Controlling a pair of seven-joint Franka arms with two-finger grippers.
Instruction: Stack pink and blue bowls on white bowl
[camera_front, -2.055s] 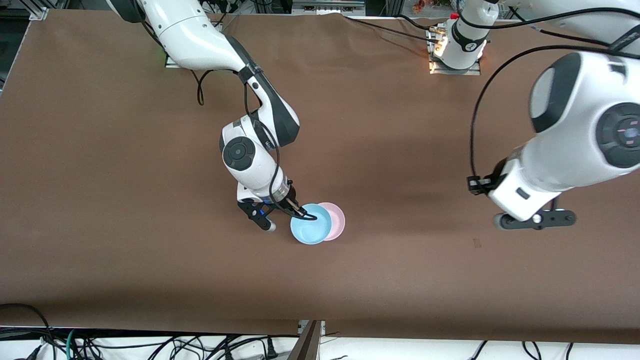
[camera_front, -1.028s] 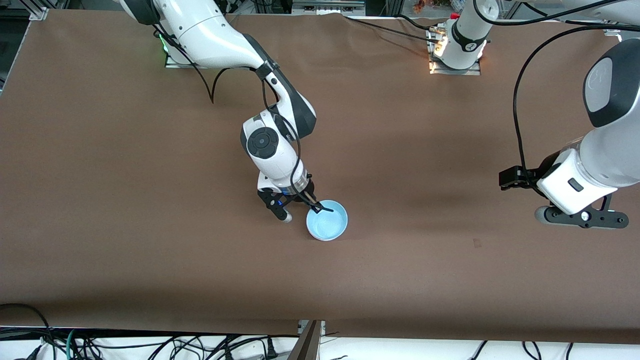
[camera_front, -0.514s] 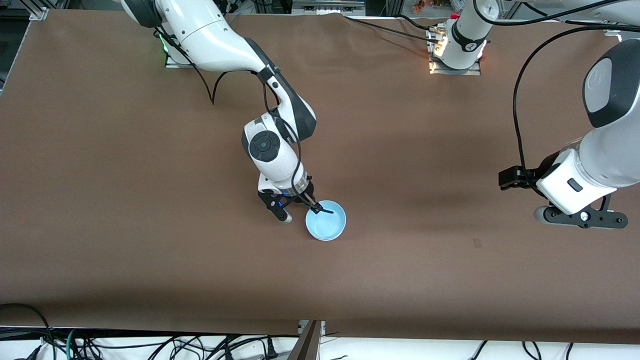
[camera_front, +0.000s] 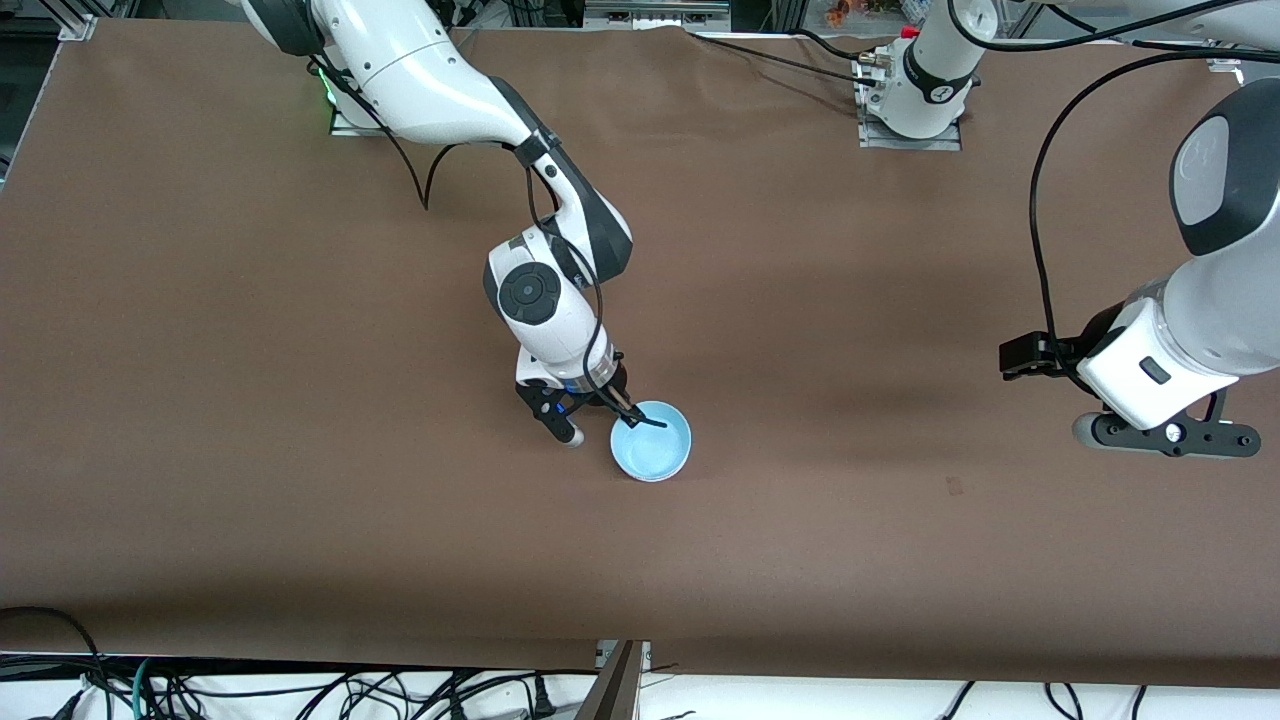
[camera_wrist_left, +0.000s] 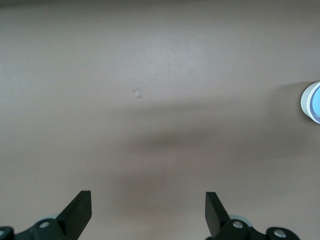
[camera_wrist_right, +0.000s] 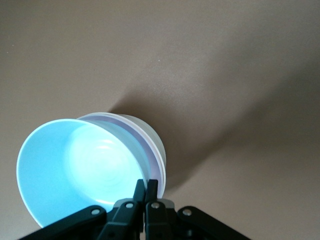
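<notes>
Right gripper (camera_front: 634, 414) is pinched shut on the rim of the blue bowl (camera_front: 651, 442), which sits nested in the pink bowl (camera_wrist_right: 150, 150) and the white bowl (camera_wrist_right: 150, 131) near the middle of the bench (camera_front: 250, 400). Only thin rims of those two show under the blue one. Left gripper (camera_wrist_left: 148, 212) waits with its jaws spread wide and empty, over bare bench toward the left arm's end.

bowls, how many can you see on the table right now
3, nested in one stack mid-table: the blue bowl on top, pinched at its rim by the shut right pincer, a pink bowl showing only as a rim beneath, and the white bowl outermost. From the front only blue shows.
</notes>
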